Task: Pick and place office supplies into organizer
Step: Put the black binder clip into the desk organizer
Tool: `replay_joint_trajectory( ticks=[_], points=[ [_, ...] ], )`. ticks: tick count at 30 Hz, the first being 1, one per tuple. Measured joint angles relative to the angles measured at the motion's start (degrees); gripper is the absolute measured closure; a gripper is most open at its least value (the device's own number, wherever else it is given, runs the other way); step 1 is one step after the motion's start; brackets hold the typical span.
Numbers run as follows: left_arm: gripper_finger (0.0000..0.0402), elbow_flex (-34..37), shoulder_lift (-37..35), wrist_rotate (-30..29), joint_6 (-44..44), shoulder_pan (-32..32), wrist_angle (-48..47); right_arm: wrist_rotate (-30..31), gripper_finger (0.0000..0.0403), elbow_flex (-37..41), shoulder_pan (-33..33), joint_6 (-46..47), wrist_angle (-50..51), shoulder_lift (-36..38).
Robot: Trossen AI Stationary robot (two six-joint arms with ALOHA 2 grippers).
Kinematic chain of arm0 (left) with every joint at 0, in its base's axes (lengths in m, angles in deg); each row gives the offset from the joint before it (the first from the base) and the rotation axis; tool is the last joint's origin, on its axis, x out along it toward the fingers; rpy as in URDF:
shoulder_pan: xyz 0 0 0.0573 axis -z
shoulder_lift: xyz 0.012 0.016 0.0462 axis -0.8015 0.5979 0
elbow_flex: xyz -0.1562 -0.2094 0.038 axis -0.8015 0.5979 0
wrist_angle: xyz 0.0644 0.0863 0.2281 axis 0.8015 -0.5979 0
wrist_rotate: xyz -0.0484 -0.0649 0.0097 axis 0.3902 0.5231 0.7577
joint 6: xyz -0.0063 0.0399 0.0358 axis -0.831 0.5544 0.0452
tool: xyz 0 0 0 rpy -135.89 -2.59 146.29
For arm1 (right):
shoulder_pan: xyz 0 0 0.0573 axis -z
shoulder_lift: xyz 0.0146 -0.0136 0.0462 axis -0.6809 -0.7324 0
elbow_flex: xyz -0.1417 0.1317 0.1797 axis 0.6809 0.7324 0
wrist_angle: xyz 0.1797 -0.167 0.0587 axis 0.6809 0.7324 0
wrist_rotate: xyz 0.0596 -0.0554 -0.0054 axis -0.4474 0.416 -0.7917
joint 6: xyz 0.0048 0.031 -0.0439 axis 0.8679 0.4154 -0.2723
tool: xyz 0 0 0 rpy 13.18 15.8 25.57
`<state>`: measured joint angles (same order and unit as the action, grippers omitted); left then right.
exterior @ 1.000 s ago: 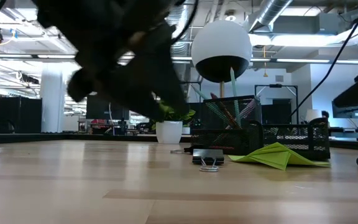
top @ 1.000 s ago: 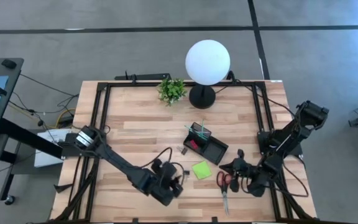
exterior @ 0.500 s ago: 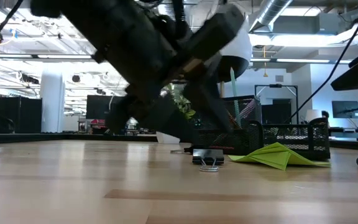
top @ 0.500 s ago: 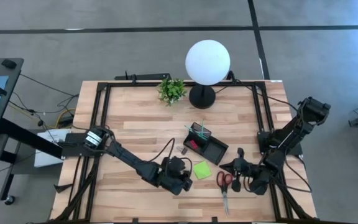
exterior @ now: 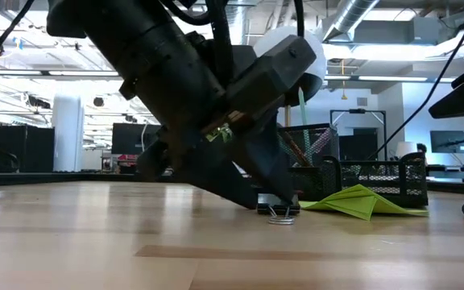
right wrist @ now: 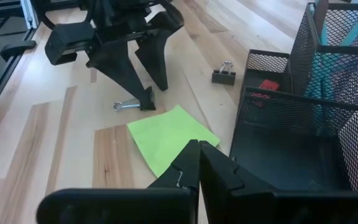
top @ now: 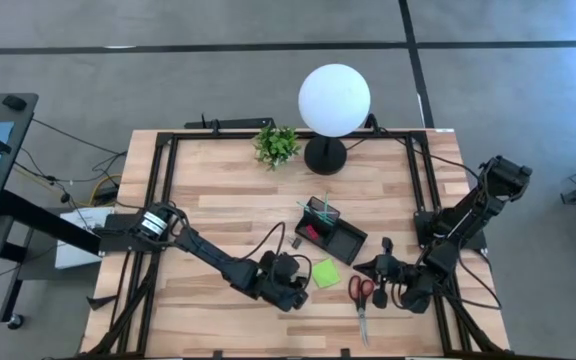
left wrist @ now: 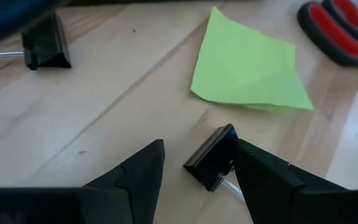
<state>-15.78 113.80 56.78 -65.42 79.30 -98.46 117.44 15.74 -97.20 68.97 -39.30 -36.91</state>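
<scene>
A small black binder clip (left wrist: 211, 158) lies on the wood table just left of the lime-green sticky-note pad (top: 324, 273). My left gripper (left wrist: 197, 149) is open and slants down over the clip, one finger on each side of it. My right gripper (right wrist: 197, 163) is shut and hovers to the right of the green pad (right wrist: 169, 140), touching nothing. The red-handled scissors (top: 360, 300) lie flat near the front edge. The black mesh organizer (top: 333, 228) stands mid-table with pens (top: 320, 210) upright in its tall section and a red piece (right wrist: 267, 85) in a tray. A second clip (right wrist: 224, 76) lies beside the organizer. My left gripper has the clip's black body (left wrist: 219, 146) right against the inner side of one finger (left wrist: 260, 174); I cannot tell whether they touch. A gap shows between the clip and the other finger (left wrist: 145, 168). The clip lies on the table.
A white globe lamp (top: 334, 100) and a small potted plant (top: 276, 145) stand at the far edge. Black frame rails run along the table's sides. Bare wood lies to the left of my left arm.
My left gripper has moved toward the table's right edge and down, from the near left to the black clip beside the green pad; its fingers now stand on either side of the clip close to the table.
</scene>
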Motion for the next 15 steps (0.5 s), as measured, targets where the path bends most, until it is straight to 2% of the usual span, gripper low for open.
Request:
replay_joint_trajectory(
  ticks=[9, 12, 15],
  points=[
    [0.0211, -0.29, -0.52, 0.03, 2.52, 0.04, -8.1, -0.04, 0.0403, 0.0, 0.0, 0.02, -0.24, 0.0],
    [0.0213, -1.76, -1.48, -0.62, 3.21, 0.0, -16.84, -0.04, 0.0403, 0.0, 0.0, 0.02, -0.24, -0.01],
    [0.0221, -4.19, -2.69, -1.83, 2.21, 0.0, -30.21, -0.04, 0.0403, 0.0, 0.0, 0.02, -0.24, -0.02]
  ],
)
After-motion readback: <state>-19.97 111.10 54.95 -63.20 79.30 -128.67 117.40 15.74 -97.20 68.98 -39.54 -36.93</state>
